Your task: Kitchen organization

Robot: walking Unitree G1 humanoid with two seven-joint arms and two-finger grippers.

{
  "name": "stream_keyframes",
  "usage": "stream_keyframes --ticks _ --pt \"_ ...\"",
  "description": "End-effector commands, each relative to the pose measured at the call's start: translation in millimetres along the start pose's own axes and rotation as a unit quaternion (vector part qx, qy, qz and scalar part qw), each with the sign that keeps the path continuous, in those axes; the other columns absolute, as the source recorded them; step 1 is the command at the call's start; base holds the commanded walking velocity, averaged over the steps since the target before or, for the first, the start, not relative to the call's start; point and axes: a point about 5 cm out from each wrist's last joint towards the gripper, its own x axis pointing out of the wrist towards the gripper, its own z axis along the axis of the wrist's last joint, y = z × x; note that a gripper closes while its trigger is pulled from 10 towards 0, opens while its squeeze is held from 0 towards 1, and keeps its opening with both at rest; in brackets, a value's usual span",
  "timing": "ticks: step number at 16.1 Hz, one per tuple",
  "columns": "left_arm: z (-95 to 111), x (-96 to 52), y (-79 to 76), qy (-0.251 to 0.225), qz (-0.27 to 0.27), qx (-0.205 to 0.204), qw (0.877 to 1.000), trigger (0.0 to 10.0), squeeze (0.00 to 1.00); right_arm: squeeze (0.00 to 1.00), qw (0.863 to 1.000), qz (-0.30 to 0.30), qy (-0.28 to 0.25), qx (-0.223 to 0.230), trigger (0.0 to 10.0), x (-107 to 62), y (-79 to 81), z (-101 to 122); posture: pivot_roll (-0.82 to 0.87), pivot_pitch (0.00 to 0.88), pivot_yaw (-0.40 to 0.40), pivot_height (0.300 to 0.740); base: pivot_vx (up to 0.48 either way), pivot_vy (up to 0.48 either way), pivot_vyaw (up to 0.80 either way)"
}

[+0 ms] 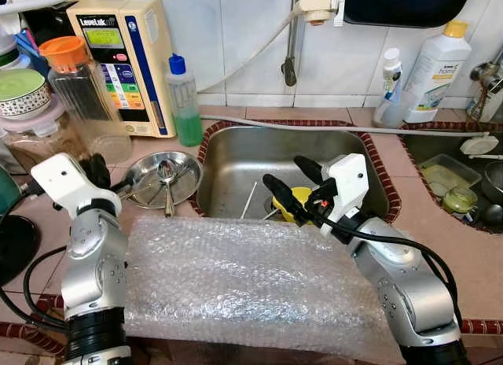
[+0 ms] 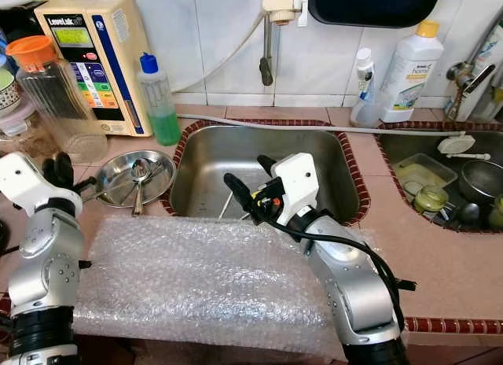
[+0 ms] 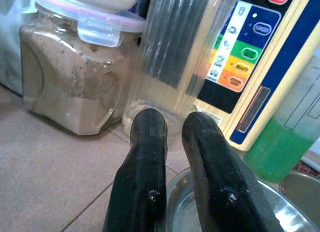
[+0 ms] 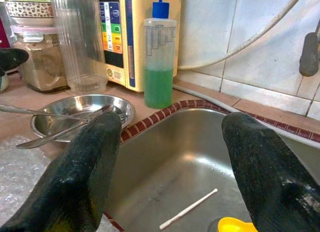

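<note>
Bubble wrap (image 1: pixel 236 282) lay nearest, draped flat over the front edge of the counter (image 1: pixel 440 223), between the two arms and across the near rim of the sink (image 1: pixel 236 156).

Left side: left tool (image 3: pixel 172 142) hung over the near-left rim of the steel dish (image 1: pixel 161 176), which sat on the counter just left of the sink's left edge. Fingers almost together, a thin gap between them, clasping nothing. Dish held spoons (image 1: pixel 167 176) with handles splayed toward the front. Behind it, along the back-left of the counter: ribbed clear jar (image 1: pixel 82 94) with orange lid, water unit (image 1: pixel 130 58), bottle of green liquid (image 1: pixel 185 105).

Centre: right tool (image 1: pixel 292 188) was held over the sink's front portion, pointing toward the left-back, fingers spread wide, empty. Yellow item (image 1: pixel 295 204) lay in the basin directly under the tool, well out of touching distance; kind not clear, partly hidden by the fingers. White stick (image 4: pixel 189 208) lay on the basin floor just left of it, long axis running from front-left to back-right.

Judgement: the right arm was the nearer one for anything in the basin; reach would be downward, and the stick would be best taken across its length.
</note>
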Motion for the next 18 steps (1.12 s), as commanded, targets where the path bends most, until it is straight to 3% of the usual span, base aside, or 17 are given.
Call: stream_keyframes --ticks 1,5,6,7,11,15,18 --pt "10 2.0 -2.3 -0.020 -0.005 -0.002 1.000 0.0 0.00 0.00 1.000 -0.004 -0.008 -0.007 10.0 0.8 -3.7 4 0.07 0.000 0.073 0.740 0.000 0.000 0.00" --pt "29 9.6 -4.3 -0.052 -0.012 -0.005 0.999 0.0 0.00 0.00 1.000 -0.005 -0.008 -0.010 10.0 1.7 -5.4 3 0.07 0.000 0.065 0.740 0.000 0.000 0.00" --pt "30 8.7 -4.9 -0.051 -0.015 0.012 0.999 0.9 0.00 0.00 1.000 -0.005 -0.007 -0.011 10.0 1.6 -5.6 3 0.07 0.000 0.062 0.740 0.000 0.000 0.00" --pt "29 4.0 -1.3 -0.047 -0.010 -0.018 0.999 10.0 1.00 0.00 1.000 -0.004 -0.006 -0.011 10.0 1.5 -5.0 2 0.07 0.000 0.055 0.740 0.000 0.000 0.00" --pt "13 -5.7 6.8 -0.016 0.012 -0.062 0.998 10.0 1.00 0.00 1.000 0.008 0.002 -0.015 10.0 0.5 -2.4 0 0.07 0.000 0.034 0.740 0.000 0.000 0.00" --pt "3 -17.2 -0.4 0.002 0.002 -0.084 0.996 10.0 1.00 0.00 1.000 0.019 0.009 -0.016 10.0 -0.9 0.5 -1 0.07 0.000 0.026 0.740 0.000 0.000 0.00" --pt "-4 -20.2 6.7 0.004 0.026 -0.073 0.997 10.0 1.00 0.00 0.999 0.049 0.008 -0.005 10.0 -4.0 11.1 -4 0.07 0.000 0.028 0.740 0.000 0.000 0.00"
